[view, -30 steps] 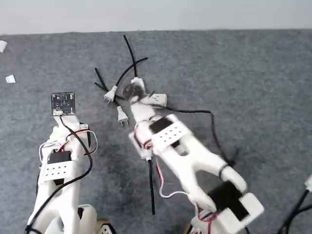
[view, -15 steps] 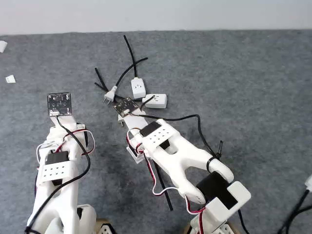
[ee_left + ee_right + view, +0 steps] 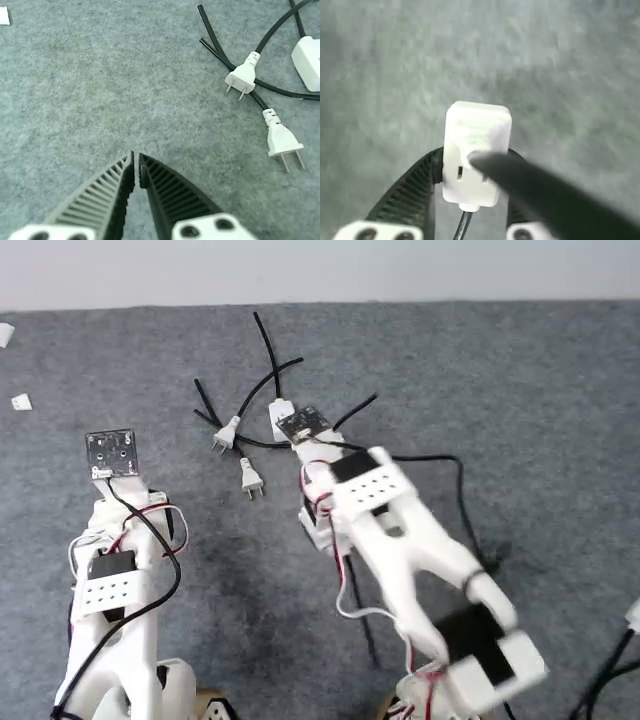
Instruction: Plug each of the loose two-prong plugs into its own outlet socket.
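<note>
The light, rigid outlet socket (image 3: 477, 127) looks firmly clamped by its sides in the right gripper (image 3: 476, 159), while the left gripper (image 3: 136, 161) has its jaws almost closed and empty.

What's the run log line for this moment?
left gripper shut, empty | right gripper shut on outlet socket | plugs lying loose, unplugged

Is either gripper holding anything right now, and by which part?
The right gripper holds an outlet socket by its two sides, near the cord end. The left gripper is shut and holds nothing.
</note>
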`<action>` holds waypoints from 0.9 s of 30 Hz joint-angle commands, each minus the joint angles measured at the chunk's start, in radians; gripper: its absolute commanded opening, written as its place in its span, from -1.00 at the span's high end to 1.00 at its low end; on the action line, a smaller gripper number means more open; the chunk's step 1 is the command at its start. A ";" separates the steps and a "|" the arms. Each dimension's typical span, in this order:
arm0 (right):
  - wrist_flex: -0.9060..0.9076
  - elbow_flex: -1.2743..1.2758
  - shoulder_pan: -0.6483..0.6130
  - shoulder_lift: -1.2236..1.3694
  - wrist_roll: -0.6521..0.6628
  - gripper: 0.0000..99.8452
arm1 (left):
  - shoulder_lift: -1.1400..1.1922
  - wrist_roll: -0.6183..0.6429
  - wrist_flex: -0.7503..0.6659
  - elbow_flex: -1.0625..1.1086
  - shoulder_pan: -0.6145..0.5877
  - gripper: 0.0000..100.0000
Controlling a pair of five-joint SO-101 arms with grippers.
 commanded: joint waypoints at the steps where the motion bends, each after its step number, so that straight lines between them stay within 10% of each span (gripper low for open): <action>1: 0.110 -0.012 0.142 -0.220 0.074 0.98 | -0.017 0.011 -0.031 -0.039 -0.005 0.97; 13: -0.148 0.284 1.089 -0.461 0.235 0.98 | -0.017 0.011 -0.025 -0.025 -0.002 0.97; 27: -0.568 0.261 1.440 -0.030 0.356 0.98 | -0.017 0.006 0.003 -0.022 -0.002 0.97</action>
